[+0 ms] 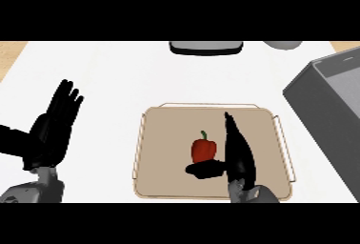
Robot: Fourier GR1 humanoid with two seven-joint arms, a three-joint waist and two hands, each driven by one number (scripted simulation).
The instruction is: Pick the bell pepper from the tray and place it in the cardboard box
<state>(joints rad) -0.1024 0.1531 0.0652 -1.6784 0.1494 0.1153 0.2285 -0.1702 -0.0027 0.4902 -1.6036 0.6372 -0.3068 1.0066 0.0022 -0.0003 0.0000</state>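
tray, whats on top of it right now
On the tray lies a red bell pepper with a green stem. The right hand reaches over it beside the pepper, thumb at its base, covering part of the tray's surface.

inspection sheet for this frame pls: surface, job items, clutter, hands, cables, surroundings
Surface: white counter, wood strip showing at its far corners.
Job's things: red bell pepper upright on the beige tray; grey box at the right edge, open top, nothing seen inside.
Clutter: dark grey object and a pale grey one at the far edge, both cut off.
Hands: right robot hand over the tray, fingers straight beside the pepper, thumb at its base, not closed round it. Left robot hand resting open at the left, fingers up.
Cables: nothing seen.
Surroundings: nothing seen beyond the counter.
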